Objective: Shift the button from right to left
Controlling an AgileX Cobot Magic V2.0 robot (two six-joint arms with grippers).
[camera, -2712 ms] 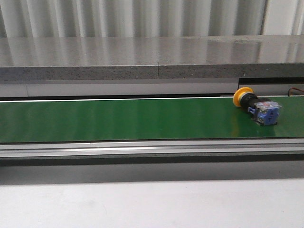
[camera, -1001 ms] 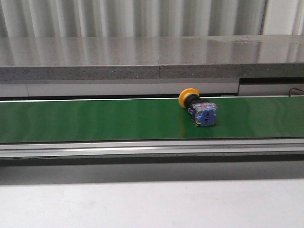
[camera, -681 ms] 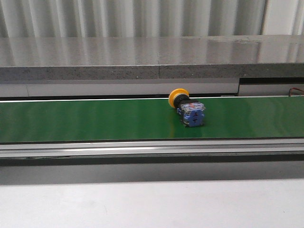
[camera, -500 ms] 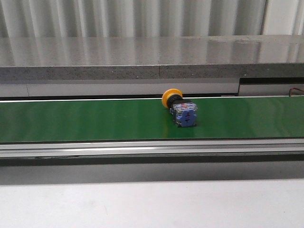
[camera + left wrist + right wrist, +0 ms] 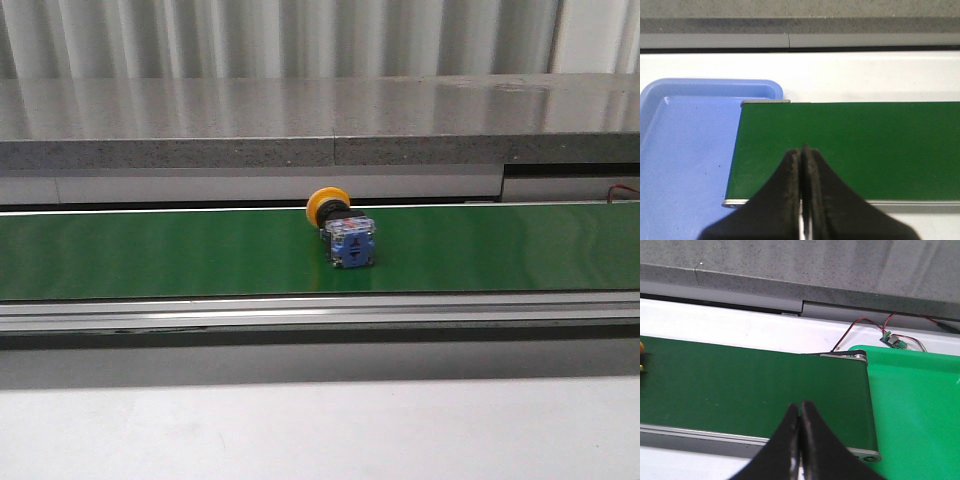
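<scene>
1. Front view: the button (image 5: pixel 341 229), a small push-button with a round yellow-orange cap, a dark collar and a blue-grey boxy contact block, lies on its side on the long green conveyor belt (image 5: pixel 150 250). It sits near the middle of the belt's visible length, close to the belt's far edge, its cap turned toward the back left and its contact block facing the camera. A grey speckled stone ledge (image 5: pixel 200 120) runs along behind the belt, and a silver metal rail (image 5: pixel 300 312) borders the belt's near edge. No arm or gripper shows here.

2. Left wrist view: the left gripper (image 5: pixel 801 150), with dark, worn fingers, has its tips pressed together with nothing between them. It hangs above one end of the green belt. Just beside that belt end lies a light blue plastic tray (image 5: pixel 685 150) with a raised rim. The button does not show in this view.

3. Right wrist view: the right gripper (image 5: pixel 800 407) likewise has its dark fingers closed tip to tip, holding nothing, over the other end of the green belt. Next to that end is a bright green tray (image 5: pixel 915 405), and past it a small circuit board (image 5: pixel 891 341) with red and black wires. A sliver of yellow-orange at the picture's edge may be the button, but too little of it shows to be sure.
</scene>
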